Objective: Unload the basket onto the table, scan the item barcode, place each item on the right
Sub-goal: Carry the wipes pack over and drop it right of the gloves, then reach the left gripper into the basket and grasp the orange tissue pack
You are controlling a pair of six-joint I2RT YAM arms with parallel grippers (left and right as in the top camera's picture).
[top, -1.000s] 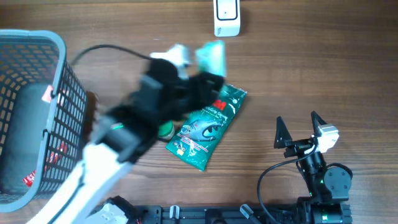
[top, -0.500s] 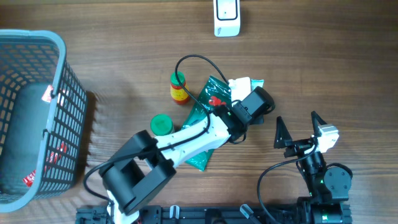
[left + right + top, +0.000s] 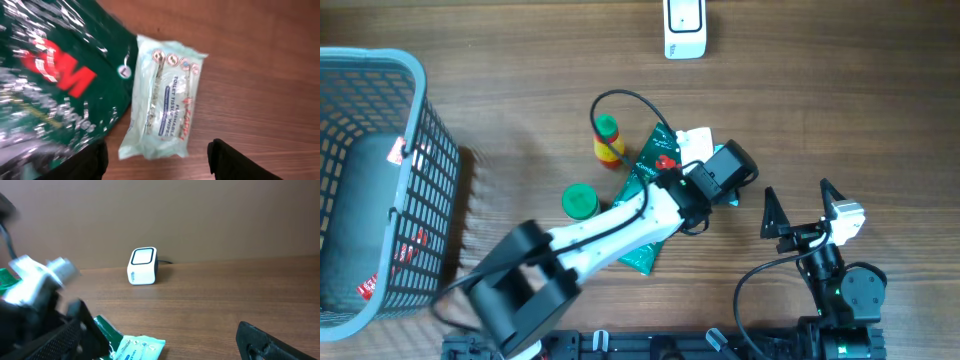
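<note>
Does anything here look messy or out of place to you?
Nothing looks spilled or broken. The only untidy bit is in the middle: the pale wipes pack lies askew right against the crinkled green pouch, well short of the white scanner.

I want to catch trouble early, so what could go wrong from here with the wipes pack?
The pale green plastic wipes pack lies flat against the glossy dark green bag, so the open left jaws might pinch both. Its printed front faces up; any barcode underneath may miss the white box-shaped scanner, which stands well away.
</note>
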